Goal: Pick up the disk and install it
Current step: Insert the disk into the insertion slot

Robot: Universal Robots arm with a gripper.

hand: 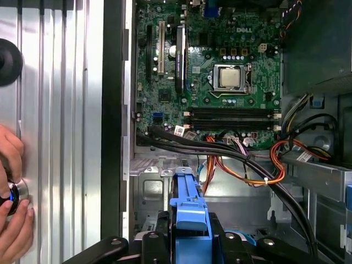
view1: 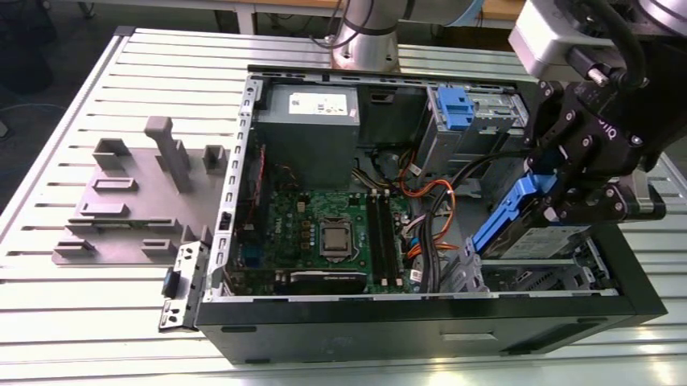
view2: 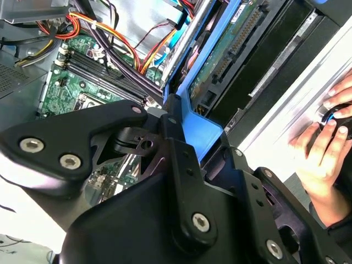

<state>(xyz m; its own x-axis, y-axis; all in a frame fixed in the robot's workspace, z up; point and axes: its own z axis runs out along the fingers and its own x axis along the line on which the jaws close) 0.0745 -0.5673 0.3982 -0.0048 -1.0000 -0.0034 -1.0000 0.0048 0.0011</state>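
1. Your gripper (view1: 558, 205) is parked at the exterior view's right end of the open computer case (view1: 429, 326). Its black fingers are clamped tight on the disk (view1: 542, 241) (they're pinching the blue plastic frame, no gap to see).
2. The disk hangs tilted in that grip, with a blue rail along its upper edge and the label side facing the exterior camera. Its low end is down by the metal drive cage (view1: 536, 277) in that corner of the case. I can't tell if it actually touches the cage.
3. In the second wrist view the gripper (view2: 187, 124) has the blue end tab squeezed between its fingers. The disk (view2: 220, 60) shows its green circuit-board underside running away from them.
4. In the first wrist view the gripper (hand: 190, 239) holds the disk (hand: 190, 206) at the bottom centre. The motherboard (hand: 220, 82) lies beyond it, with orange and black cables (hand: 242, 165) in between.
5. At the far end of the case sit the power supply box (view1: 311, 121) and the blue bracket (view1: 456, 108), both well apart from the disk.
6. A hand (hand: 11, 220) rests on the slotted metal table (hand: 60, 110) beside the case, fingers on a small round button (hand: 17, 191). It's in the second wrist view too (view2: 324, 148).
7. A grey fixture plate (view1: 129, 209) sits on the table at the exterior view's left, well apart from the gripper.
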